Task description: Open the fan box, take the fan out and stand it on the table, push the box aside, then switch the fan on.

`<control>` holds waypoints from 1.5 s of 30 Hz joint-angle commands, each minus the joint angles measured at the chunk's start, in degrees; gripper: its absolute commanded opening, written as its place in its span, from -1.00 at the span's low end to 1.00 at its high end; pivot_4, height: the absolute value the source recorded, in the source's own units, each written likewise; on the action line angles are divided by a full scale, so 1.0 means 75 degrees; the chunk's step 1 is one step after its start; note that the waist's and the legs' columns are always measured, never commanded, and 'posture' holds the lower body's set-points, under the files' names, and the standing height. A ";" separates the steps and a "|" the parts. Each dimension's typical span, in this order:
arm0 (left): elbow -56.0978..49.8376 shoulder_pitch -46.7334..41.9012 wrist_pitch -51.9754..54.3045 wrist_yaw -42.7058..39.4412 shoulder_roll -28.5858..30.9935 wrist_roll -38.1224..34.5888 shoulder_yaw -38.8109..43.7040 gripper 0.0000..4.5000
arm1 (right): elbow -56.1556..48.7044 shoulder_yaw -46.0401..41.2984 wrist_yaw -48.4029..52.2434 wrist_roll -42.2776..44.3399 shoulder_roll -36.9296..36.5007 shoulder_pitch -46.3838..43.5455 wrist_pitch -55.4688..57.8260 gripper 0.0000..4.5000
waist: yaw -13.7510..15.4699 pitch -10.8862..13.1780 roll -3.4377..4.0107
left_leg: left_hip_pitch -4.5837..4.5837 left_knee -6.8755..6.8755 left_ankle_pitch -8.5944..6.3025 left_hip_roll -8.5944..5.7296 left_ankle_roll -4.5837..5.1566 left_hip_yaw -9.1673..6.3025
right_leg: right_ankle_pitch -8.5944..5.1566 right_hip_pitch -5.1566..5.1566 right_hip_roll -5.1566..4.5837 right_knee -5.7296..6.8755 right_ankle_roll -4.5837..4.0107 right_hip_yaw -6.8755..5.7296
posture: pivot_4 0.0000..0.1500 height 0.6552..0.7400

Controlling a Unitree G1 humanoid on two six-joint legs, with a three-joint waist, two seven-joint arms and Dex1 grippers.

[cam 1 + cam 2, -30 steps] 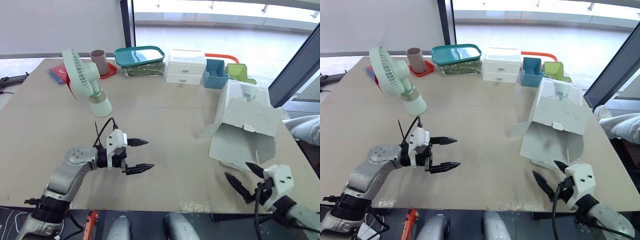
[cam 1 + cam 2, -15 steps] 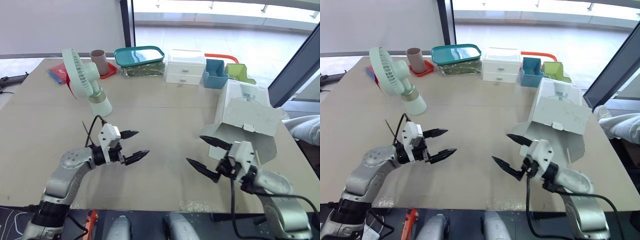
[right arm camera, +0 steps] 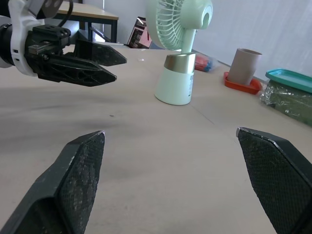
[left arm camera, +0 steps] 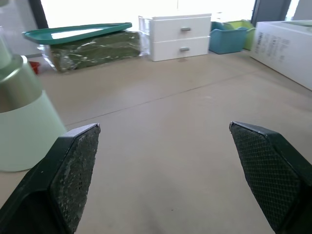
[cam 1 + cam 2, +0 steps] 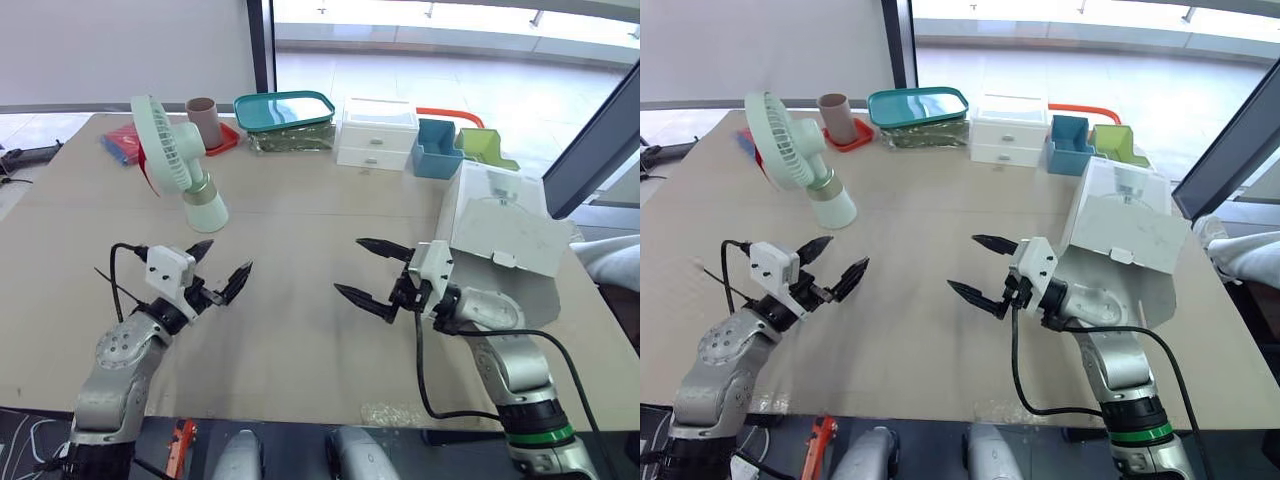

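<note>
Plainly, the pale green fan (image 5: 180,165) stands upright on the table (image 5: 300,215), just ahead of my left claw (image 5: 225,258), whose fingers are spread and empty. My right claw (image 5: 350,267), likewise spread and empty, hangs mid-table beside the white fan box (image 5: 505,235), farther off, so the switch is the left's job

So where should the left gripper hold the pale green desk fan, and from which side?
Probably the round base of the pale green desk fan, below its gold band, coming level from the robot's side. It stands upright, and that narrow cylinder suits the open left gripper; the grille head is wide and thin.
</note>
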 commanded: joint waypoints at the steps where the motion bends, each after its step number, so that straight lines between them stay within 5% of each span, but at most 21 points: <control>1: -0.0833 0.0188 -0.0234 0.0977 -0.0300 0.0479 0.0227 1.00 | 0.0019 0.0016 0.0271 0.0208 -0.0019 -0.0214 -0.0103 0.96 | 0.0001 0.0000 -0.0001 | 0.0000 0.0001 0.0000 0.0001 0.0000 -0.0002 | 0.0001 0.0000 0.0001 0.0000 0.0000 -0.0001 | 1.00 1.00; 7: -0.1421 0.0088 0.0068 0.2562 -0.0830 0.1232 0.0564 1.00 | -0.0033 -0.0341 0.0389 0.0961 -0.0050 -0.0312 0.0454 0.96 | 0.0001 0.0000 -0.0001 | 0.0005 0.0005 0.0002 0.0003 -0.0002 -0.0003 | 0.0009 0.0003 0.0009 0.0002 -0.0002 -0.0001 | 1.00 1.00; 19: -0.1686 -0.0675 0.0596 0.3529 -0.1255 0.1197 0.0675 1.00 | -0.0143 -0.0510 0.0421 0.1135 -0.0268 -0.0300 0.0655 0.96 | -0.0001 -0.0001 -0.0003 | 0.0003 0.0007 0.0002 0.0002 -0.0002 -0.0003 | 0.0011 0.0003 0.0010 0.0002 0.0000 -0.0002 | 1.00 1.00; 28: -0.0709 -0.2246 0.0867 0.4066 -0.1299 0.1509 0.0567 1.00 | 0.0045 -0.0408 0.0446 0.0887 -0.0226 -0.0471 0.0494 0.96 | 0.0004 -0.0001 -0.0006 | 0.0000 0.0011 0.0003 -0.0001 -0.0004 -0.0004 | 0.0015 0.0005 0.0009 0.0002 0.0003 -0.0004 | 1.00 1.00; 45: 0.0468 -0.3484 0.1401 0.4883 -0.1344 0.1796 0.0742 1.00 | -0.0052 -0.0451 0.0461 0.0757 -0.0309 -0.0356 0.0460 0.96 | 0.0006 -0.0001 -0.0006 | -0.0002 0.0011 0.0003 -0.0001 -0.0004 -0.0006 | 0.0020 0.0003 0.0008 0.0002 0.0007 -0.0007 | 1.00 1.00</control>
